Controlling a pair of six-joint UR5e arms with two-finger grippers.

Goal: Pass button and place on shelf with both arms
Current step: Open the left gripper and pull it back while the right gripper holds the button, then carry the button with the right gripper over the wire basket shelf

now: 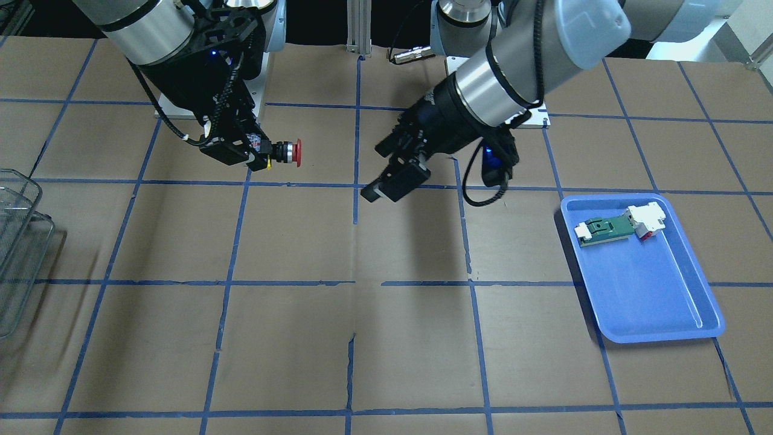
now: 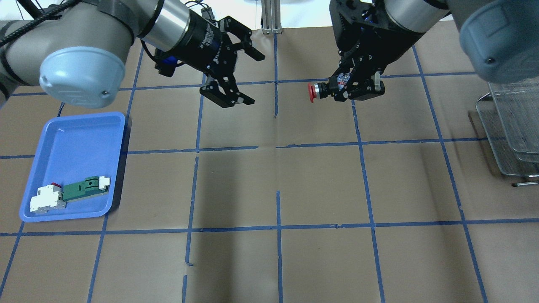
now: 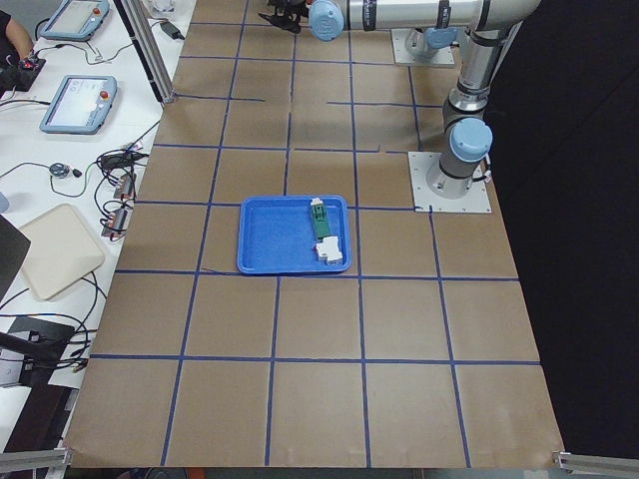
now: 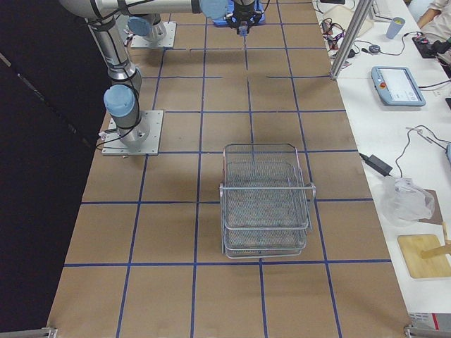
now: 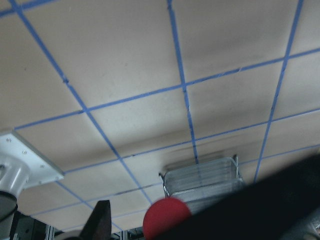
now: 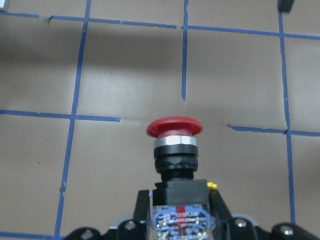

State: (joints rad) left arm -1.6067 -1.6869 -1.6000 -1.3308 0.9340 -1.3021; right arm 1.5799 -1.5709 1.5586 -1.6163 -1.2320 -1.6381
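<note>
Right gripper (image 2: 343, 87) is clamped on the block body of the button (image 2: 318, 91), which it holds sideways above the table (image 2: 320, 189). The red cap points at the left gripper (image 2: 254, 79). That one is spread wide with nothing in it, and a clear gap separates it from the cap. In your right wrist view the bottom edge crops the bluish block, and only a speck of yellow shows beside one finger. In your left wrist view the cap is a blurred red dome at the bottom edge. A dark out-of-focus mass covers the lower right corner there, and you cannot tell what it is. The shelf (image 4: 266, 204) stands well apart at the right arm's end, cut off by the frame edge in the overhead and front views. Both side views show the grippers tiny at the top edge, so don't read grip from them. The blue tray (image 2: 80, 143) near the left arm holds the green-and-white part (image 2: 84, 189).
</note>
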